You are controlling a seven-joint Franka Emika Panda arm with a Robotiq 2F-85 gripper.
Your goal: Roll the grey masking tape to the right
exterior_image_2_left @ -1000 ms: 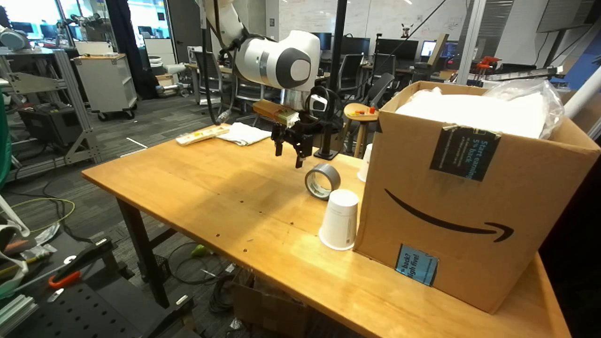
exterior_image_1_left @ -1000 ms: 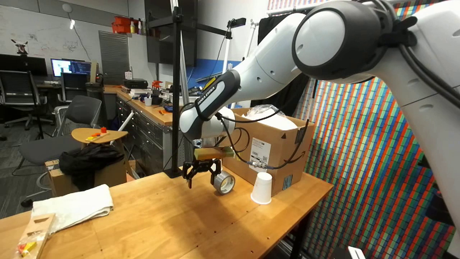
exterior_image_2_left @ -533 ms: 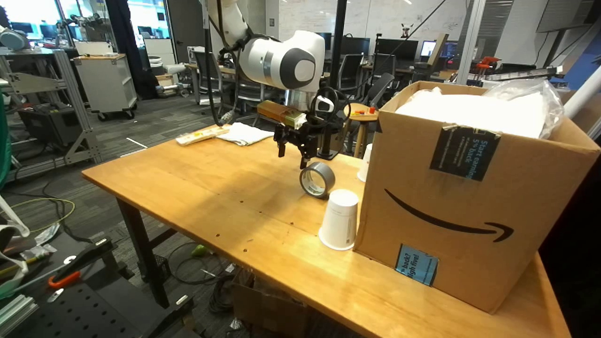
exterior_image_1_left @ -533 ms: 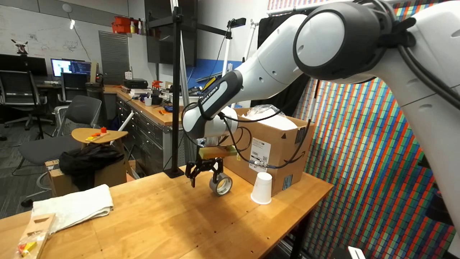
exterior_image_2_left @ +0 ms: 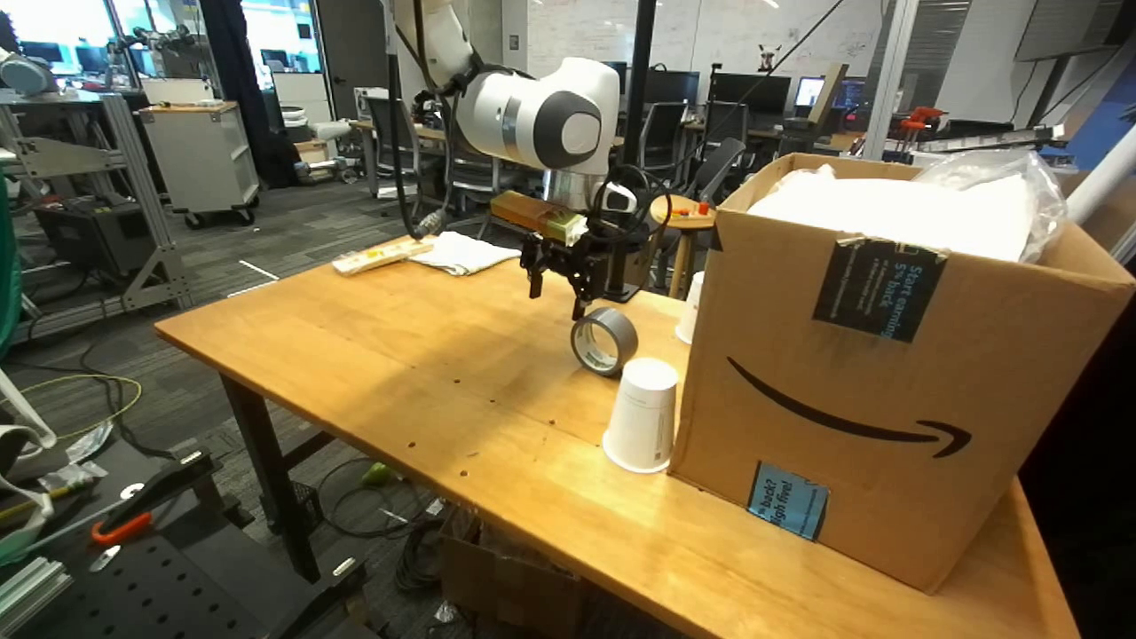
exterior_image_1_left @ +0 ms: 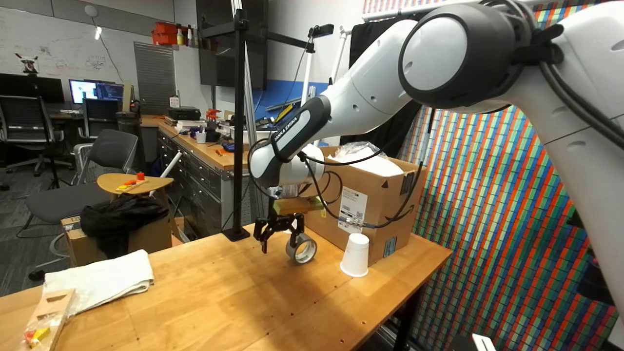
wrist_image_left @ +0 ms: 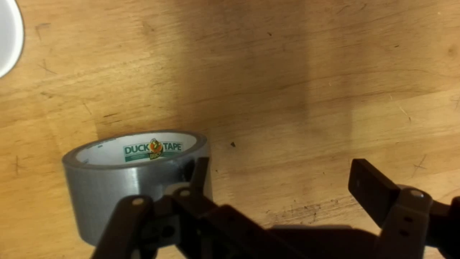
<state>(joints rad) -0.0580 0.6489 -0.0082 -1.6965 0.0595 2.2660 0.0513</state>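
Note:
The grey duct tape (exterior_image_1_left: 292,251) stands upright on its rim on the wooden table, also in an exterior view (exterior_image_2_left: 627,333). In the wrist view the tape (wrist_image_left: 102,194) is at the lower left, with a printed white inside. My gripper (exterior_image_1_left: 279,245) is open and points down, low over the table; it also shows in an exterior view (exterior_image_2_left: 557,303) and in the wrist view (wrist_image_left: 278,171). Nothing is between its fingers. One finger is at the tape's outer side, seemingly touching it. The tape is outside the jaws, and that finger hides part of it.
An upturned white paper cup (exterior_image_1_left: 356,256) stands beyond the tape, close to a large cardboard box (exterior_image_2_left: 887,382). Another white cup (exterior_image_2_left: 691,311) stands behind, partly hidden by the box. A black post (exterior_image_1_left: 238,146), a white cloth (exterior_image_1_left: 97,278) and a wooden tray (exterior_image_1_left: 51,312) are also on the table.
In both exterior views my gripper has moved a little right, up to the tape. The tape rolled slightly left toward the gripper, then a little back right. The gripper has stayed open.

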